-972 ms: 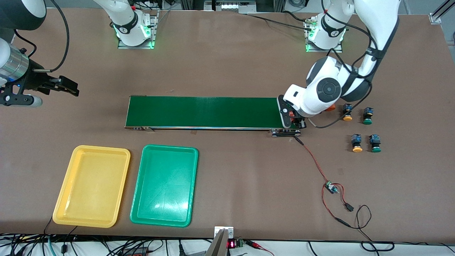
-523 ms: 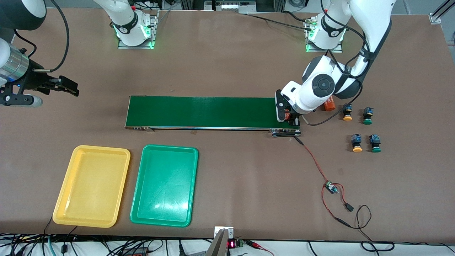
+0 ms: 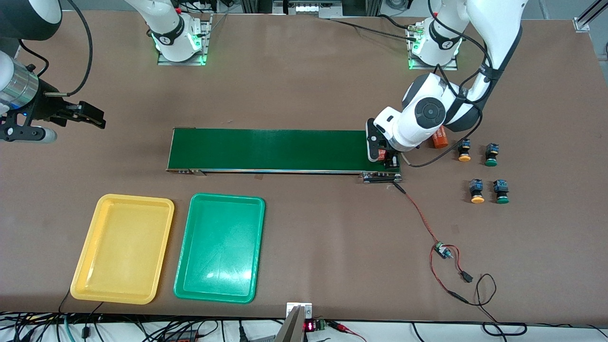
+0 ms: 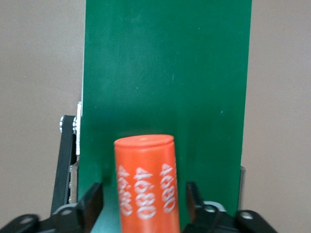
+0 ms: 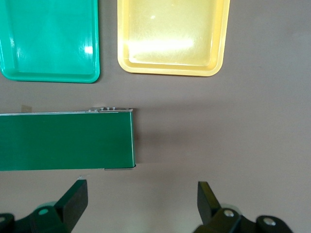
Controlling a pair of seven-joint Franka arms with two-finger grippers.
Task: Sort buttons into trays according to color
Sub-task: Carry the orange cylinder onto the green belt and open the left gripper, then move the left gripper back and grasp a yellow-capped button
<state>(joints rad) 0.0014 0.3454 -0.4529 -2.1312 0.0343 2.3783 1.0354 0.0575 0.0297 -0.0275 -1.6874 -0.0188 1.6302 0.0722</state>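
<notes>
Lighting's bright and even, looks like it's coming from overhead. Soft shadows on the brown table. White glare patches on the green tray and the yellow tray. The orange cylinder is slightly blurry up close, and so are the fingers beside it.

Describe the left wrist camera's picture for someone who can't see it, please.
An orange cylinder printed with white numbers lies on the dark-green conveyor belt, between the open black fingers of the left gripper, which stand clear of its sides. Brown table shows on both sides of the belt.
</notes>
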